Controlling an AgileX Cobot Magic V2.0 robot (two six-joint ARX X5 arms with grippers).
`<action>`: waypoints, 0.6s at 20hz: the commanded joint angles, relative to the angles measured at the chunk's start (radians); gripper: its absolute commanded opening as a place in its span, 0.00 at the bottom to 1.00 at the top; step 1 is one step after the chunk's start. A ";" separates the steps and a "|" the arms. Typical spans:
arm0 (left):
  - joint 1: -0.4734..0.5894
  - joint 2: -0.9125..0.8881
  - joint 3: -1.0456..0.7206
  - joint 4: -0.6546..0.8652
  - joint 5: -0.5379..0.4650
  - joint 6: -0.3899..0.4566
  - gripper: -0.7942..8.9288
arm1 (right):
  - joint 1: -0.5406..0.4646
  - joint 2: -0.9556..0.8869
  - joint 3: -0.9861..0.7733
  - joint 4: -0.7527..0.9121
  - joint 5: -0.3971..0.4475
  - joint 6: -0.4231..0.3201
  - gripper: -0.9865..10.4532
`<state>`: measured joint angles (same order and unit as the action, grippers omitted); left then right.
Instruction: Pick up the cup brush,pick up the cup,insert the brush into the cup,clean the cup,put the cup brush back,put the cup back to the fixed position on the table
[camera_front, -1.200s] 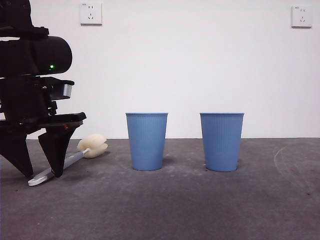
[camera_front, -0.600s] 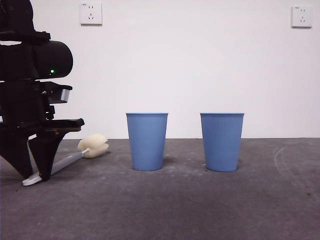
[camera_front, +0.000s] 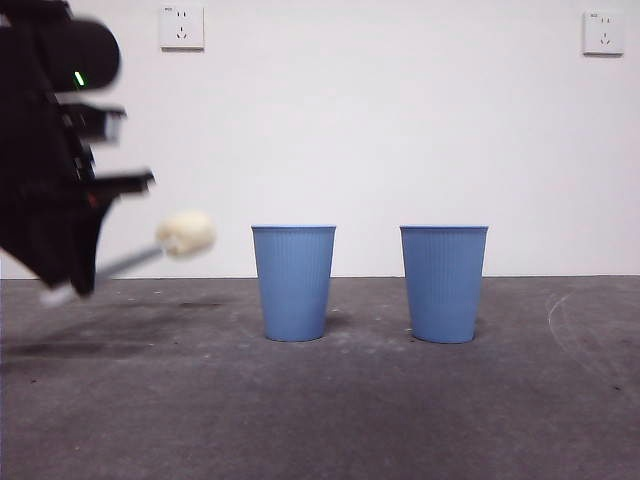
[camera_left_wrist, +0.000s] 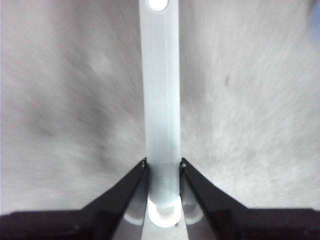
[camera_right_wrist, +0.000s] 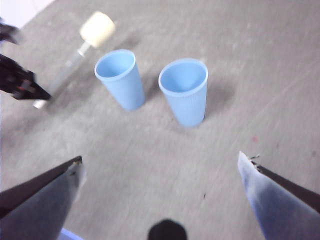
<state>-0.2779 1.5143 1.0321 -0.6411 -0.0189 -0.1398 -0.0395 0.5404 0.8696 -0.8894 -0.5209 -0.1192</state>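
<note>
My left gripper (camera_front: 70, 285) is shut on the grey handle of the cup brush (camera_front: 186, 233) and holds it above the table (camera_front: 400, 410) at the far left. The cream sponge head points toward the cups. In the left wrist view the handle (camera_left_wrist: 160, 100) runs between the two jaws of the gripper (camera_left_wrist: 162, 167). Two blue ribbed cups stand upright on the table, one left (camera_front: 293, 283) and one right (camera_front: 444, 283). My right gripper (camera_right_wrist: 160, 160) is open and empty, high above the table on the near side of both cups (camera_right_wrist: 121, 80) (camera_right_wrist: 185, 92). The brush (camera_right_wrist: 97, 28) also shows in that view.
A white wall with two sockets (camera_front: 181, 27) (camera_front: 603, 32) stands behind the table. The left arm's black body fills the upper left of the front view. Bare table lies in front of the cups and to their right.
The left gripper has risen and shifted slightly left with the brush in it. The brush has left the table, its sponge head now at about cup-rim height. The cups have not moved.
</note>
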 joint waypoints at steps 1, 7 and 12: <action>0.032 -0.087 -0.010 -0.017 0.000 0.064 0.07 | 0.001 0.000 0.003 0.024 -0.001 0.008 0.58; 0.070 -0.366 -0.010 -0.148 0.138 0.155 0.07 | 0.017 0.032 -0.040 0.121 -0.033 0.003 0.58; 0.069 -0.577 -0.010 -0.233 0.238 0.152 0.07 | 0.040 0.034 -0.283 0.380 -0.043 0.096 0.58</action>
<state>-0.2111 0.9375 1.0321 -0.8772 0.2134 0.0002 -0.0021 0.5774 0.6052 -0.5323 -0.5610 -0.0689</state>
